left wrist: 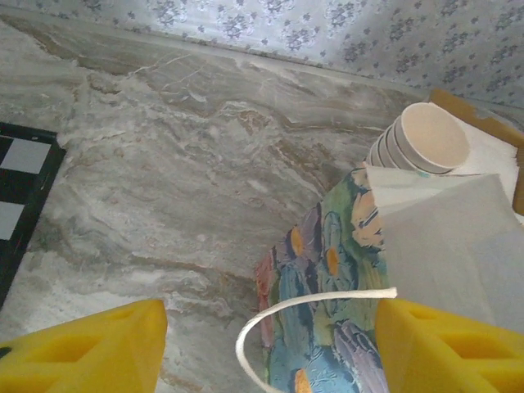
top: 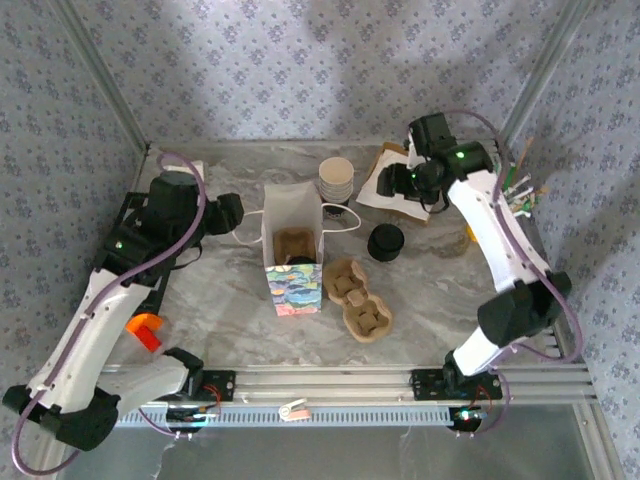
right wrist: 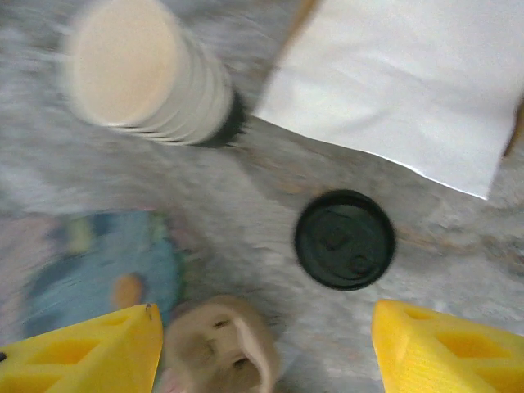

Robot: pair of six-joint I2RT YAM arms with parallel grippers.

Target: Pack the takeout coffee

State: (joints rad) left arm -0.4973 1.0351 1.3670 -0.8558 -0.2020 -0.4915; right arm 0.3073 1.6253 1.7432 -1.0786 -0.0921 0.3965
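Note:
A white paper bag (top: 290, 235) with a colourful painted front (top: 296, 290) stands open mid-table, a brown pulp carrier (top: 295, 245) inside it. My left gripper (top: 232, 212) hovers at the bag's left side, open; in the left wrist view the bag's white cord handle (left wrist: 270, 315) loops between the yellow fingers (left wrist: 90, 352) without touching them. A stack of paper cups (top: 336, 180) stands behind the bag. A round black lid (top: 385, 242) lies to the right. My right gripper (top: 402, 182) is open above the lid (right wrist: 345, 239), holding nothing.
One more pulp carrier lies right of the bag. White napkins (top: 392, 178) rest on a brown tray at the back right. Stirrers or straws (top: 520, 190) stick up at the far right edge. An orange object (top: 146, 330) sits near the left arm.

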